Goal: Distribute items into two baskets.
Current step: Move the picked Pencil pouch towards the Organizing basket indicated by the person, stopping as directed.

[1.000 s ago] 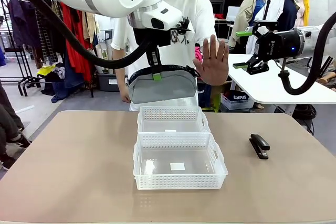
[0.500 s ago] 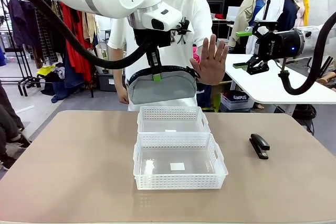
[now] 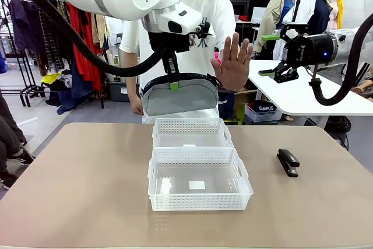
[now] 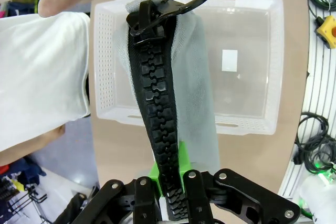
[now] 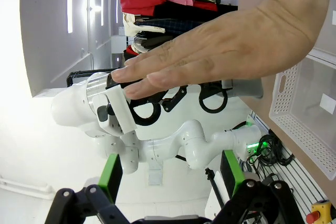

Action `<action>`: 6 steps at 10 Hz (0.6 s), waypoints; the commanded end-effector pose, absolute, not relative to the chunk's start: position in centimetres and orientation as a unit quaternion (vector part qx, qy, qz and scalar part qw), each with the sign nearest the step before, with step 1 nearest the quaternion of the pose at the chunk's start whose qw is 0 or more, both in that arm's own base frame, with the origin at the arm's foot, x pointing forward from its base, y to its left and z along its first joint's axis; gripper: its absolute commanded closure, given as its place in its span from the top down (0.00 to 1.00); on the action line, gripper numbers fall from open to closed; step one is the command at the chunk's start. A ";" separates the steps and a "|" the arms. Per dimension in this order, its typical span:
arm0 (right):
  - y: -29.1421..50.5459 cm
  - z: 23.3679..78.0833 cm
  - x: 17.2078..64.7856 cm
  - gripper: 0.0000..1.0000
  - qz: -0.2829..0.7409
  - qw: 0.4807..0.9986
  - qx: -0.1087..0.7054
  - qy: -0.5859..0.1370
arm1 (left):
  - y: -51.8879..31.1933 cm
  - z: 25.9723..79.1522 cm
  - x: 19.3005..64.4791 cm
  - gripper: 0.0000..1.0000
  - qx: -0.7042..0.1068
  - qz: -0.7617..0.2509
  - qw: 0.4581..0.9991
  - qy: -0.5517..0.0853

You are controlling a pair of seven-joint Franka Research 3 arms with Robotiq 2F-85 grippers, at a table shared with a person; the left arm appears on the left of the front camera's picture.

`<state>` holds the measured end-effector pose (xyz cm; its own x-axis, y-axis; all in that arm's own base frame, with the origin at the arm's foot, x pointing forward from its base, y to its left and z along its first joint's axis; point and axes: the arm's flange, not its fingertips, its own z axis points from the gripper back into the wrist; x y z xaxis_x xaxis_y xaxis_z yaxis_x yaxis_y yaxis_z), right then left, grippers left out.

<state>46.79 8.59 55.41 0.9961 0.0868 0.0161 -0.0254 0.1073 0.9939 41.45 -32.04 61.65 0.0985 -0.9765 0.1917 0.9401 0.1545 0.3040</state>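
1. Left gripper (image 3: 173, 81) is clamped mid-length on the zipper edge of the pouch (image 3: 180, 98). Right gripper (image 3: 269, 55) is high at right, jaws apart, empty.
2. Pouch hangs in the air over the far basket (image 3: 192, 125) end. Can't tell the exact basket.
3. Step: placing the pouch. Next, probably lower and release. Mind the person's raised hand (image 3: 233, 62) just beside it.
4. Pouch has zipper up, long axis level, left-right, parallel to the baskets' long sides.
5. Stapler (image 3: 288, 162) lies on the table right of the near basket (image 3: 198, 202).

person's raised palm (image 3: 232, 63) slightly higher, perhaps nearer the pouch (image 3: 180, 96)
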 end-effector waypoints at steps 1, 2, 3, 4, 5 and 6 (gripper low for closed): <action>8.5 55.6 46.7 1.00 0.036 0.744 0.667 0.024 | -32.0 61.8 41.3 0.00 0.053 -0.650 0.737 -0.175; 8.5 55.6 46.7 1.00 0.036 0.744 0.667 0.024 | -32.0 61.8 41.3 0.00 0.053 -0.650 0.737 -0.175; 8.5 55.6 46.7 1.00 0.036 0.744 0.667 0.024 | -32.0 61.8 41.3 0.00 0.053 -0.650 0.737 -0.175; 8.5 55.6 46.7 1.00 0.036 0.744 0.667 0.024 | -32.0 61.8 41.3 0.00 0.053 -0.650 0.737 -0.175; 8.5 55.6 46.7 1.00 0.036 0.744 0.667 0.024 | -32.0 61.8 41.3 0.00 0.053 -0.650 0.737 -0.175; 8.5 55.6 46.7 1.00 0.036 0.744 0.667 0.024 | -32.0 61.8 41.3 0.00 0.053 -0.650 0.737 -0.175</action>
